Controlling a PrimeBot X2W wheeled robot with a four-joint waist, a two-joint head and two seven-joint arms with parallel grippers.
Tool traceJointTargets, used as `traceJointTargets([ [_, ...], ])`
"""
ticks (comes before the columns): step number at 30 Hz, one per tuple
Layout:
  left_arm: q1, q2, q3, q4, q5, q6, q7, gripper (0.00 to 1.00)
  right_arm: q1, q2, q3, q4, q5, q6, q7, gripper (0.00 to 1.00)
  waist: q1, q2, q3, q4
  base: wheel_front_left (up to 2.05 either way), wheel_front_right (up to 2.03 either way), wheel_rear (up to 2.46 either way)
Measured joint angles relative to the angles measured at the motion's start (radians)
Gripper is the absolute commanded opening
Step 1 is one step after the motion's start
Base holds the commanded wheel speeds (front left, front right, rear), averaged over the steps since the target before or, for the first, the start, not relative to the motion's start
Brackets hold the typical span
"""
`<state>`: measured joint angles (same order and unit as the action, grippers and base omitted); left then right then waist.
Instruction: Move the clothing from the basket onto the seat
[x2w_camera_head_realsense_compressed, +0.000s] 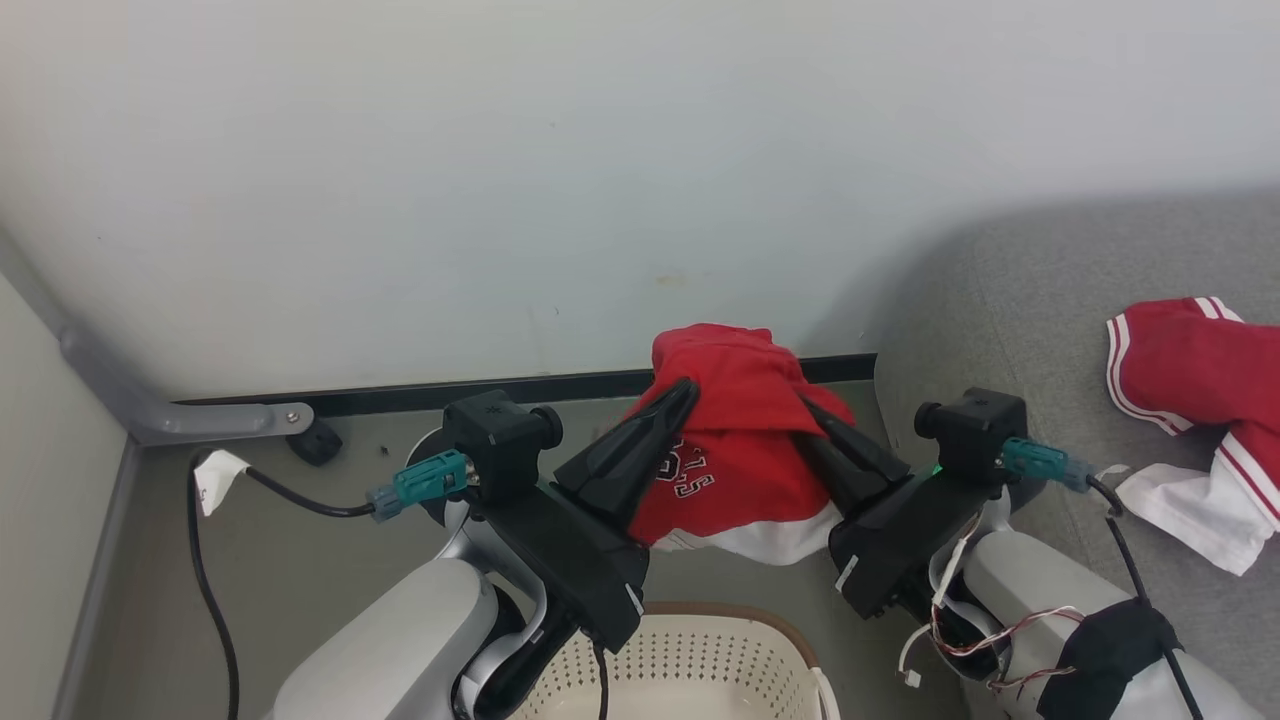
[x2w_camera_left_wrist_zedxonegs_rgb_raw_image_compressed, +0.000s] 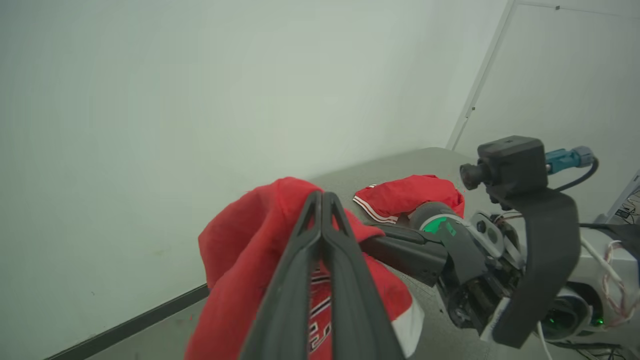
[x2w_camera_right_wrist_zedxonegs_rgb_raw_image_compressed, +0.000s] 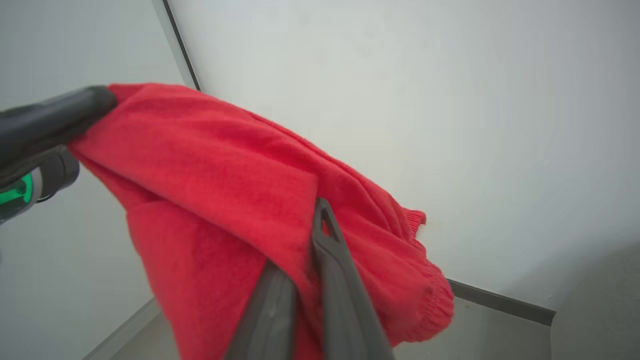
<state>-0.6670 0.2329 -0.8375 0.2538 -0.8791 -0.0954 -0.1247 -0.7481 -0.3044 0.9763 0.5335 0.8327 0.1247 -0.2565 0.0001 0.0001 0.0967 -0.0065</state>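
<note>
Red garment (x2w_camera_head_realsense_compressed: 735, 460) (knit, apparently) hangs lifted near basket (x2w_camera_head_realsense_compressed: 690, 650) and seat (x2w_camera_head_realsense_compressed: 1010, 290).

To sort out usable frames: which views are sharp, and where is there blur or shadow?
Head view: sharp, even light, a soft shadow on the seat by the wall. Left wrist view: hazy and pale, the left gripper blurred at the bottom edge. Right wrist view: the red garment close and soft-edged.

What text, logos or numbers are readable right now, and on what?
"S" and "5", roughly: white print on the red top, folded and turned, rest hidden.
Same print in the left wrist view: cut off, unreadable.
Red-and-white garment on the seat: no text visible.
</note>
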Motion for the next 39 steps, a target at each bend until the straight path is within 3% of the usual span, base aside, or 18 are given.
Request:
traceJointTargets([
  [3,0.002,0.004,0.001,-0.002,0.0,0.0,0.0,0.0,0.0,-0.005,-0.027,-0.014,0.003,0.0,0.0,0.0,0.0,0.0,-0.001,-0.008,0.0,0.0,0.0],
  [4,0.005,0.007,0.002,-0.003,-0.001,0.002,0.0,0.06,0.0,-0.005,-0.034,-0.019,0.004,0.0,0.0,0.0,0.0,0.0,-0.002,-0.012,0.0,0.0,0.0],
  [5,0.011,0.012,0.003,-0.005,-0.002,0.003,-0.001,0.28,0.0,-0.005,-0.042,-0.024,0.004,0.0,0.0,0.0,0.0,0.0,-0.003,-0.017,0.0,0.0,0.0],
  [6,0.018,0.013,0.003,-0.005,-0.002,0.007,-0.001,0.43,0.0,-0.006,-0.05,-0.03,0.004,0.002,0.0,0.0,0.0,0.0,-0.003,-0.021,0.0,0.0,0.0],
  [8,0.025,0.013,0.002,-0.006,-0.003,0.007,-0.001,1.0,0.0,-0.008,-0.064,-0.038,0.004,0.003,0.0,0.0,0.0,0.0,-0.004,-0.031,0.0,0.0,0.0],
  [24,0.046,0.029,-0.014,-0.035,0.002,0.016,-0.002,1.0,0.033,-0.095,-0.218,-0.056,-0.013,0.003,0.0,0.0,0.0,0.0,-0.005,-0.122,0.0,0.0,0.0],
  [39,0.066,0.057,-0.034,-0.068,0.073,0.043,-0.04,1.0,0.101,-0.153,-0.342,-0.183,-0.083,-0.012,0.0,0.0,0.0,0.0,0.004,-0.265,0.0,0.0,0.0],
])
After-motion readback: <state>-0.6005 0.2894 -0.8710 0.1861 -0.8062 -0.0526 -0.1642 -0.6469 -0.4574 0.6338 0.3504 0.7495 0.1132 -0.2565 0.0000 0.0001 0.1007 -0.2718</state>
